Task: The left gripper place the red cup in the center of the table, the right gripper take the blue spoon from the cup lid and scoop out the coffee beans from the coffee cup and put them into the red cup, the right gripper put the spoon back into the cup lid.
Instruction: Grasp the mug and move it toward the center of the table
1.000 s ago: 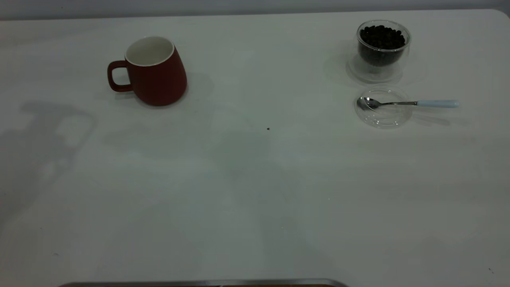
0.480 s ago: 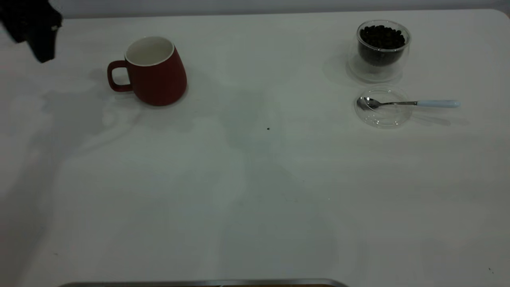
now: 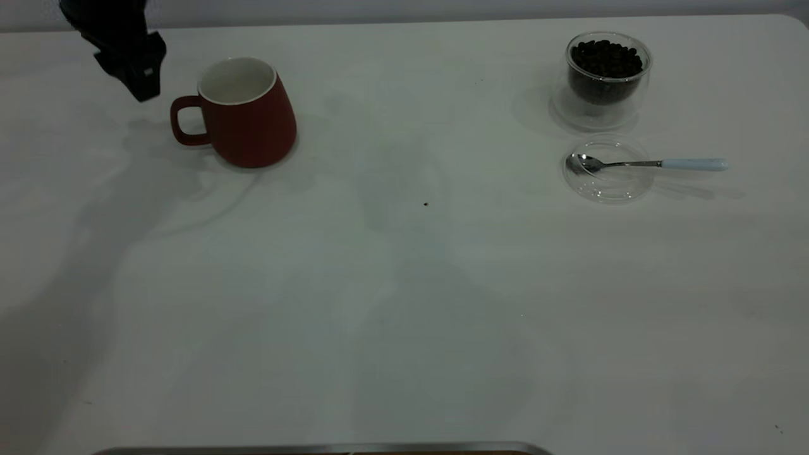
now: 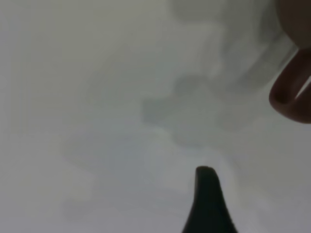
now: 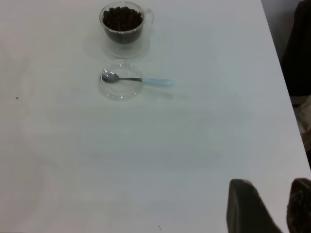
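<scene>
The left gripper [image 3: 142, 85] hangs above the bench [image 3: 404, 303] at the far left, at about ten o'clock from the bench centre in the exterior view, just beside the handle of the red cup [image 3: 243, 114] and not touching it. Whether its jaws are released or clenched cannot be told: the exterior view shows only a dark mass, and the left wrist view shows a single dark fingertip [image 4: 206, 194] over the white surface, with the red cup's handle [image 4: 291, 94] at the frame edge.

The red cup stands upright, its white inside showing, its handle pointing toward nine o'clock, in the far left part of the bench, well apart from the centre.

The coffee cup [image 3: 608, 72] stands upright at about two o'clock from the centre, filled with coffee beans [image 3: 605, 60]. Just beside it, toward six o'clock, lies the cup lid [image 3: 608, 180]. The blue spoon [image 3: 651, 164] rests with its metal bowl in the lid and its pale handle reaching out over the rim toward three o'clock.

The right gripper [image 5: 269, 206] is outside the exterior view; its own wrist view shows two dark fingers [image 5: 245, 206] with a gap between them, the jaws released, well apart from the coffee cup [image 5: 122, 23] and spoon [image 5: 138, 80].
</scene>
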You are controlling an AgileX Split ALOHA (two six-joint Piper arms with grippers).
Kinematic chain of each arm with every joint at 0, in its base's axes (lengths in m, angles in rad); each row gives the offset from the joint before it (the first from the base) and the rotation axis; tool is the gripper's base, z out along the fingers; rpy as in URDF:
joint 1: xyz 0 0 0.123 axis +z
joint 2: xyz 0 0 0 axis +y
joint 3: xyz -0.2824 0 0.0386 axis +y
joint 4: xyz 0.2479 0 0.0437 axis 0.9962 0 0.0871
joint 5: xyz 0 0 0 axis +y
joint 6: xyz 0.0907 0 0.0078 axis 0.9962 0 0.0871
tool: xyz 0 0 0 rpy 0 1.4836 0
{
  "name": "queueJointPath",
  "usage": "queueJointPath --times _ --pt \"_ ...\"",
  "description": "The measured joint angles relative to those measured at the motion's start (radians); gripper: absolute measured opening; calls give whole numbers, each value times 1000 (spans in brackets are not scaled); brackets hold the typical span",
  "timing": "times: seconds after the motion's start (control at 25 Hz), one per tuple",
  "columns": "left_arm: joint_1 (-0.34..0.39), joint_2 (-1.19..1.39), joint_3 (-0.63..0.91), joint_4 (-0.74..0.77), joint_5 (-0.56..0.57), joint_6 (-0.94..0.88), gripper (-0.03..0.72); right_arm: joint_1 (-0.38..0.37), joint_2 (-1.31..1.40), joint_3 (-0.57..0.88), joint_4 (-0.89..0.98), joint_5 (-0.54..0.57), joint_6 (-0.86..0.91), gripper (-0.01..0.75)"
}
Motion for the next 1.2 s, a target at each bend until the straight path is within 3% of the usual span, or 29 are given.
queueJointPath --times 0.36,0.8,1.2 --pt "0 25 -1 -18 -33 49 592 0 0 0 0 0 0 240" --pt "-33 108 -2 -66 -140 258 591 0 0 0 0 0 0 240" --pt "-34 181 -3 -63 -372 274 591 0 0 0 0 0 0 240"
